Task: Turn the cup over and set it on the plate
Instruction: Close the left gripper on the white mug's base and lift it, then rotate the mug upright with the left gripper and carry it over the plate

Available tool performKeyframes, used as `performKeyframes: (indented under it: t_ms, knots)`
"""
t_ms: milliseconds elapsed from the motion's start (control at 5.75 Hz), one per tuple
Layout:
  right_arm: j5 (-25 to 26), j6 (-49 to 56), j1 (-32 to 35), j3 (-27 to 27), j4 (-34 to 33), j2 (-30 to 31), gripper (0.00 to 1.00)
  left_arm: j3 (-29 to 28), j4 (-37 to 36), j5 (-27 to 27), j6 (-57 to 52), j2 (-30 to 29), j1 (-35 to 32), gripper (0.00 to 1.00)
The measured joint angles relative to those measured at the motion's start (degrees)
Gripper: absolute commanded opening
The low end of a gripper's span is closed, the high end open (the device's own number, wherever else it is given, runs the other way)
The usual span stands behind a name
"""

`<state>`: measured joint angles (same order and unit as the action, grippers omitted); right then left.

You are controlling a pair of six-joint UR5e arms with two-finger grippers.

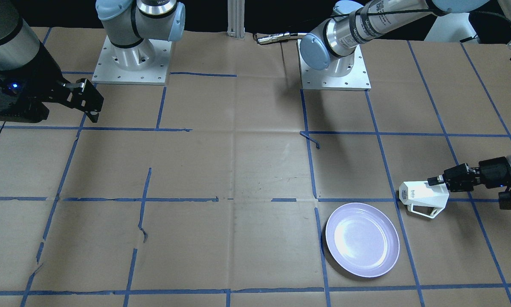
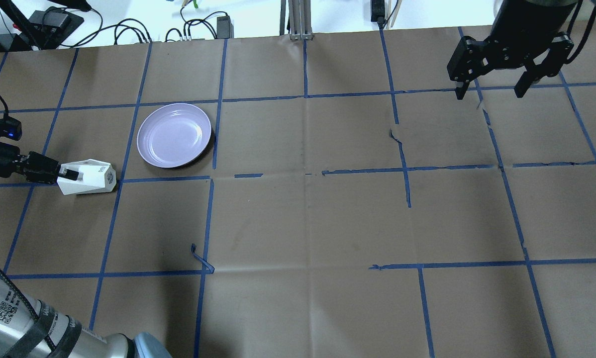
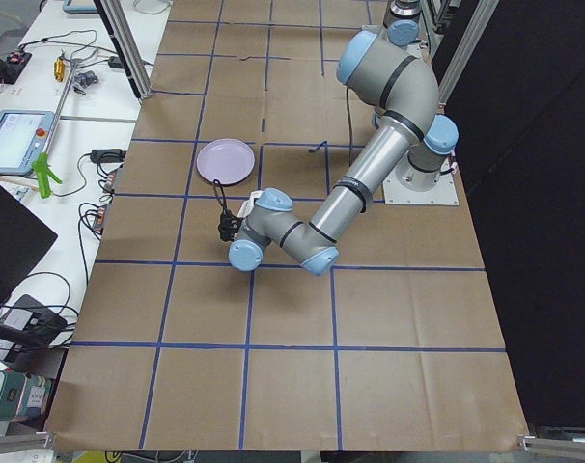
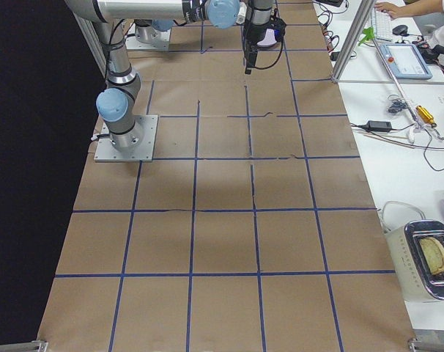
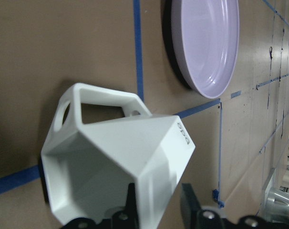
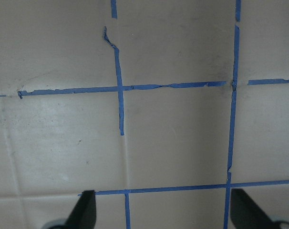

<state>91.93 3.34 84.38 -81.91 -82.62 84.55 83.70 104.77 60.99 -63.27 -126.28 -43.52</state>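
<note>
At the table's left edge in the overhead view, the left gripper [image 2: 68, 174] reaches in at a downward slant, and its jaws are closing on the cup [image 2: 91, 178]. The wrist view shows one finger inside the mouth and one outside, about to pinch a single wall of the rim. The cup lies on its side with its mouth towards the gripper and its base towards the middle of the table. The handle points away from the robot, towards the table's far side. I cannot tell whether the cup rests on the paper or hangs just above it.

A blue tape line [image 5: 137, 47] runs just past the cup's base, between the cup and the plate [image 2: 174, 135]. The plate sits flat in the next grid square, near the cup but apart from it, slightly farther from the robot. Its right rim lies close to the tape line on that side. Its near rim is just short of the cross line.

From the plate rightward, the table [image 2: 303, 223] shows brown paper and tape grid across several squares. One tape line is torn and curled near the middle.

At the far right corner, the right gripper [image 2: 489, 93] hangs above the table and points down. Its jaws are wide apart with only paper showing between them, well apart from the cup and plate.
</note>
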Motion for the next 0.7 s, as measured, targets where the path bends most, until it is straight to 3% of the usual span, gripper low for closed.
performKeyframes:
  t_ms: [696]
  knots:
    - [0.00, 0.00, 0.00, 0.00, 0.00, 0.00, 1.00, -1.16, -1.76, -0.80, 11.64, 9.97, -7.89, 0.00]
